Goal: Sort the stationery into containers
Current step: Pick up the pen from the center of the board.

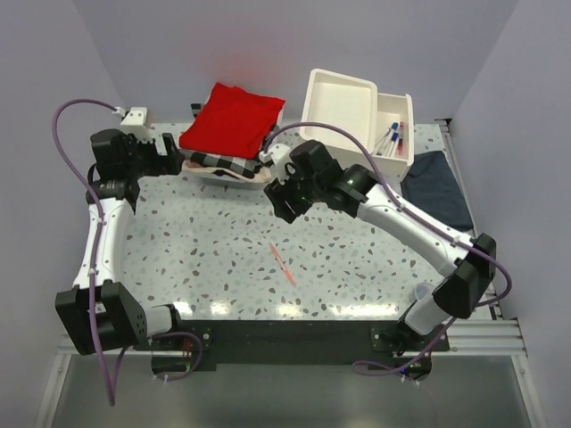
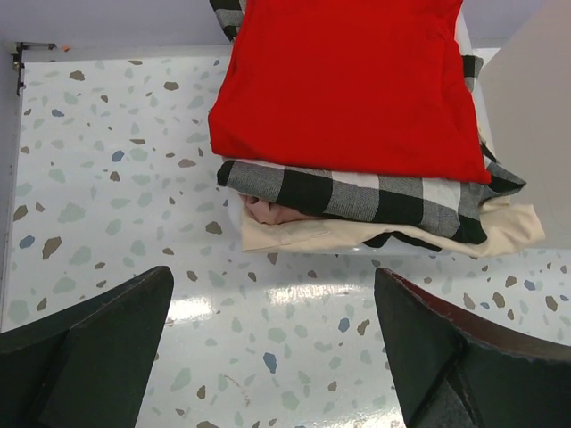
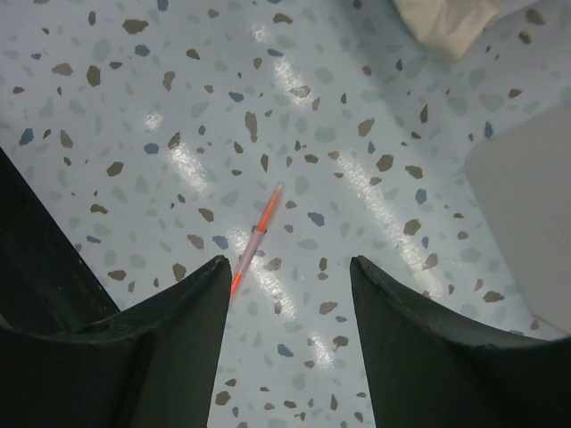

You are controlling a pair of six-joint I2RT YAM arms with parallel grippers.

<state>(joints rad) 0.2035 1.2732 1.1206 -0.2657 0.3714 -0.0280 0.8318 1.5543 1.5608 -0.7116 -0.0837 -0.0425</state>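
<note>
Top external: several pens (image 1: 393, 138) already lie in the pulled-out drawer (image 1: 390, 109). One orange-red pen (image 1: 282, 264) lies unsorted beneath the right gripper (image 1: 284, 207), its jaws apart and empty. The left gripper (image 2: 274, 278) is spread wide, also empty.

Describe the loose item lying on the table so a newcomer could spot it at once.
Start at the speckled table, in the open middle toward its front edge. A thin orange-red pen lies flat there, alone. The other pens sit in the white drawer at the back right; this one touches nothing.
</note>
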